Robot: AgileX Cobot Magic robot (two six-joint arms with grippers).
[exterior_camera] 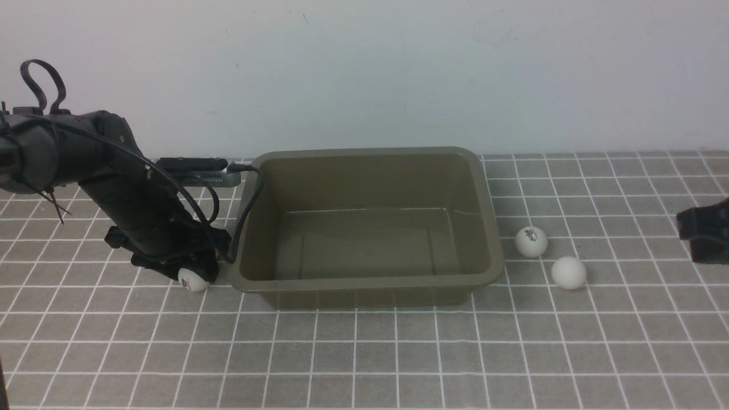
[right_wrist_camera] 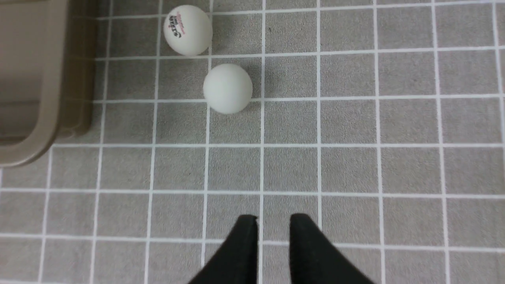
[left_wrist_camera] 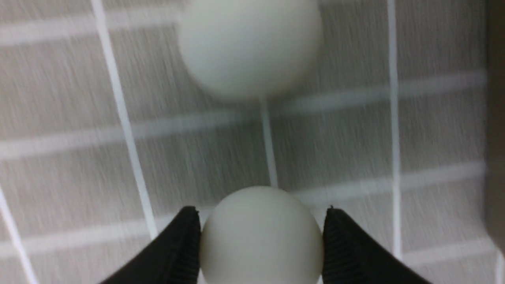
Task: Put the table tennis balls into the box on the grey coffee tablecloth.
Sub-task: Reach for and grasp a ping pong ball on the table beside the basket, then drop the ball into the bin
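From the front, the left gripper (exterior_camera: 191, 273) was down on the grey coffee tablecloth (exterior_camera: 364, 353), just beside the near left corner of the box (exterior_camera: 364, 285), with a white table tennis ball (exterior_camera: 192, 279) showing at its tip. The box looked empty. Right of it lay a logo ball (exterior_camera: 531, 241) and a plain ball (exterior_camera: 568, 272), near each other and still on the cloth.

In the left wrist view, the black fingers (left_wrist_camera: 177, 248) pressed both sides of that ball, so it appeared grasped. A blurred fourth ball (left_wrist_camera: 248, 47) lay just beyond it.

In the right wrist view, the right gripper (right_wrist_camera: 274, 221) had its fingers nearly together, held nothing, and stood well apart from the two balls.

The step in hand seemed to be the first pick-up. The next move would likely call for lifting clear of the flared rim, carrying over the box and letting go.
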